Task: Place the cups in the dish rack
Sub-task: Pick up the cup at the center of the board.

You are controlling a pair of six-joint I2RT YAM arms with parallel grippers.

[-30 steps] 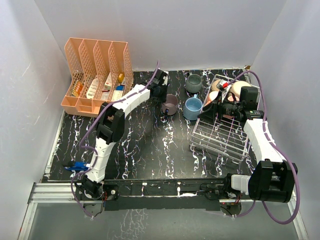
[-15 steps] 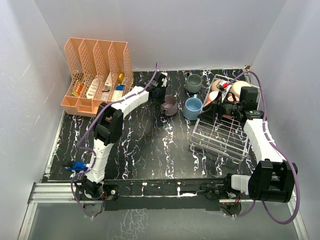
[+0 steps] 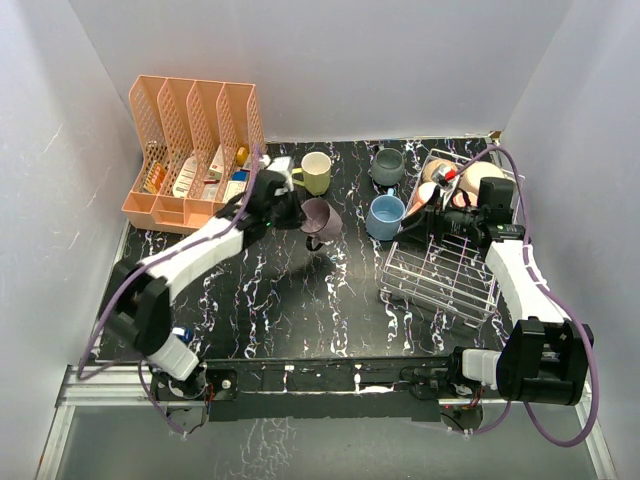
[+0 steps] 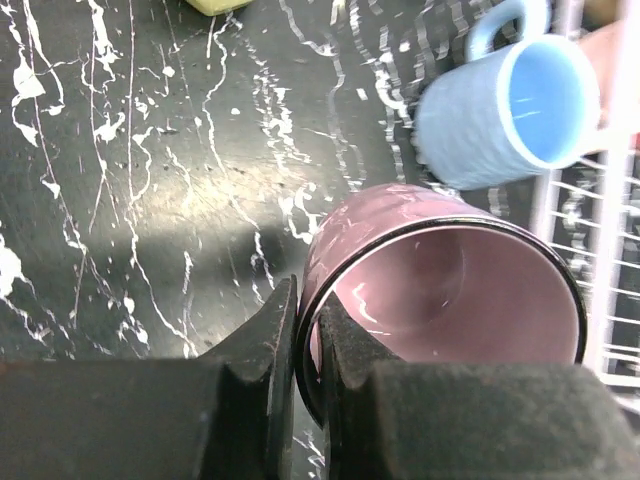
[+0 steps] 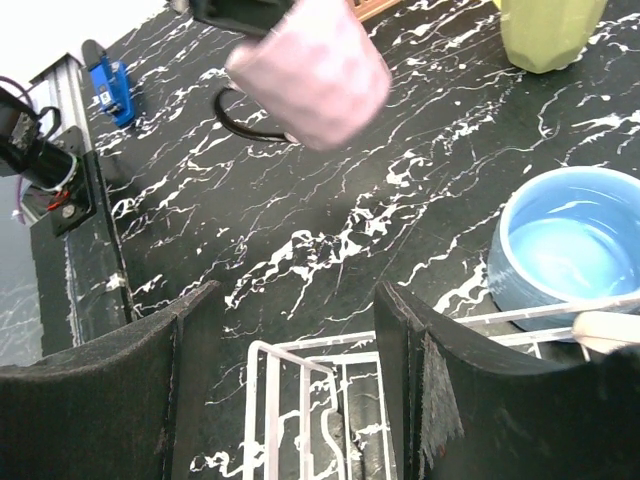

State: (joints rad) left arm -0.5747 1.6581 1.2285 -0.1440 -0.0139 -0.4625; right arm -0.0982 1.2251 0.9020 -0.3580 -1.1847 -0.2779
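Note:
My left gripper (image 3: pixel 292 212) is shut on the rim of the mauve cup (image 3: pixel 318 217), one finger inside and one outside (image 4: pixel 262 345). It holds the cup (image 4: pixel 440 290) tilted above the table; the cup also shows in the right wrist view (image 5: pixel 310 65). A yellow-green cup (image 3: pixel 315 172), a grey cup (image 3: pixel 388 165) and a light blue cup (image 3: pixel 385 214) stand on the table. The wire dish rack (image 3: pixel 440 265) lies at the right, with several cups (image 3: pixel 480 180) at its far end. My right gripper (image 3: pixel 430 215) is open and empty over the rack's left corner (image 5: pixel 300 365).
A peach slotted organizer (image 3: pixel 195 150) stands at the back left. A small blue object (image 3: pixel 150 333) lies near the left arm's base. The light blue cup (image 4: pixel 510 110) sits right against the rack's left side. White walls close in the table.
My left arm has pulled back left and towards me, carrying the mauve cup away from the light blue cup and uncovering the yellow-green cup. The right arm has barely moved.

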